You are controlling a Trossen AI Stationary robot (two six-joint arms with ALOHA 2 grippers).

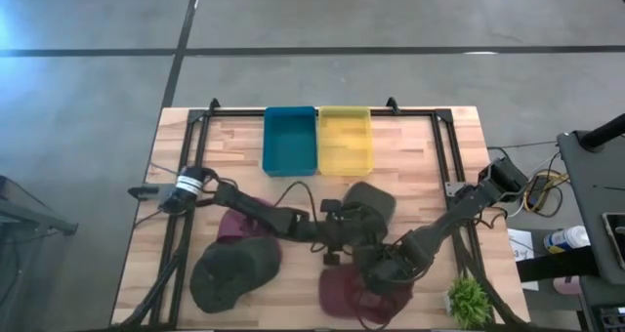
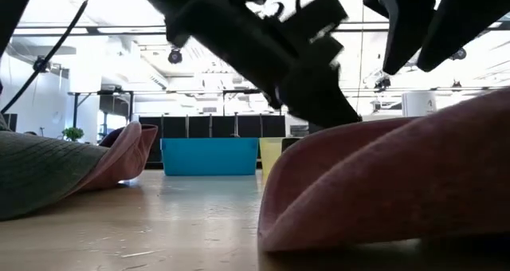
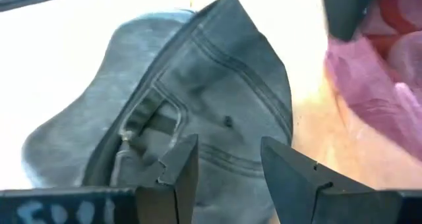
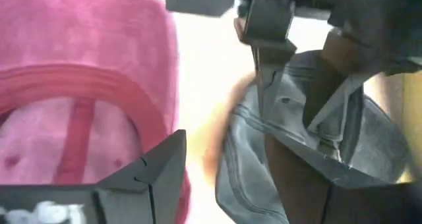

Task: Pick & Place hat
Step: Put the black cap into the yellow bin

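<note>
A grey cap (image 1: 376, 203) lies on the wooden table, near its middle. My left gripper (image 3: 227, 174) is open and hangs low over the cap's (image 3: 217, 85) back, by the strap opening, with one finger on either side of a seam. Just nearer lies a maroon hat (image 1: 347, 295), hollow side up. My right gripper (image 4: 224, 181) is open and hovers above the strip between the maroon hat (image 4: 79, 85) and the grey cap (image 4: 241, 155). In the low view the right gripper (image 2: 422, 40) stands clear above the maroon hat (image 2: 398, 183). My left gripper comes at the grey cap's back panel (image 3: 198, 118) from above, slanting in from the table's left, with its fingers apart. Whether the fingertips (image 4: 262, 85) touch the cloth, I cannot tell. The cap lies flat on the table.
A blue bin (image 1: 290, 140) and a yellow bin (image 1: 346, 140) stand side by side at the far edge. A dark green hat (image 1: 229, 273) lies near left. A second maroon hat (image 1: 237, 225) lies under my left arm, and a small plant (image 1: 469, 301) stands near right.
</note>
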